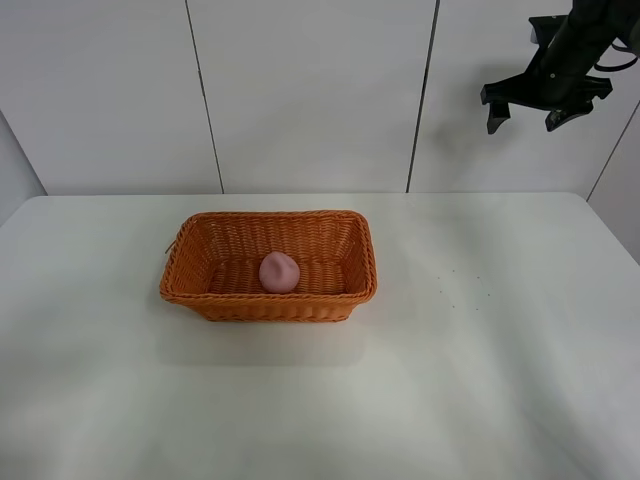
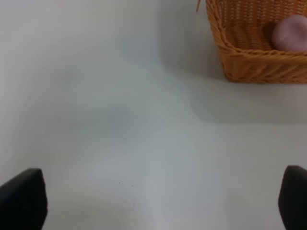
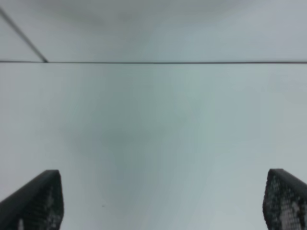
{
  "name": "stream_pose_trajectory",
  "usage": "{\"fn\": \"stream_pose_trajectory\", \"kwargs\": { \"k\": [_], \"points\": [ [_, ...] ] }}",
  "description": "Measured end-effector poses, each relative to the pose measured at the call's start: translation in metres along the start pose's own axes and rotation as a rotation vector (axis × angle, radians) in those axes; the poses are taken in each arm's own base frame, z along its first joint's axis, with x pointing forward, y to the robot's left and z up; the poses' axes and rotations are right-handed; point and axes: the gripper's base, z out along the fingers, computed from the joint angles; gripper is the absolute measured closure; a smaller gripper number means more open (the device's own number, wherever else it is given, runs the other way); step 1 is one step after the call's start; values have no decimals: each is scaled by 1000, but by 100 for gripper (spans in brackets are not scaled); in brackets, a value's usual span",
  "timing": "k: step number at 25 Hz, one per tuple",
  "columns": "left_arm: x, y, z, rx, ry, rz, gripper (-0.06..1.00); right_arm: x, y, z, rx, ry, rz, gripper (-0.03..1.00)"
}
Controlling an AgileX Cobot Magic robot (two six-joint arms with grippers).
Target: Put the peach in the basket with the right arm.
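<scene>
The pink peach [image 1: 279,272] lies inside the orange-brown wicker basket [image 1: 200,245], near the middle of its floor; the left wrist view shows the peach [image 2: 290,32] and a corner of the basket [image 2: 249,60] too. My right gripper [image 1: 526,115] hangs high at the upper right, far from the basket, open and empty. In its wrist view the fingertips [image 3: 38,201] stand wide apart over bare table. My left gripper [image 2: 158,201] is out of the high view; its wrist view shows its fingers [image 2: 21,199] spread wide, open, with nothing between them.
The white table [image 1: 480,380] runs to a white panelled wall [image 1: 310,90] with dark seams behind. The basket is the only object standing on the table.
</scene>
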Motion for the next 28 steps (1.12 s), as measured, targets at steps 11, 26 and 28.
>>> {"fn": "stream_pose_trajectory", "kwargs": {
  "k": [11,26,28],
  "points": [
    [0,0,0,0,0,0,-5,39,-1,-33,-14,118,3,33],
    [0,0,0,0,0,0,-5,238,-12,-156,-14,275,-18,33],
    [0,0,0,0,0,0,-5,272,-13,-167,-15,268,-20,33]
  ]
}}
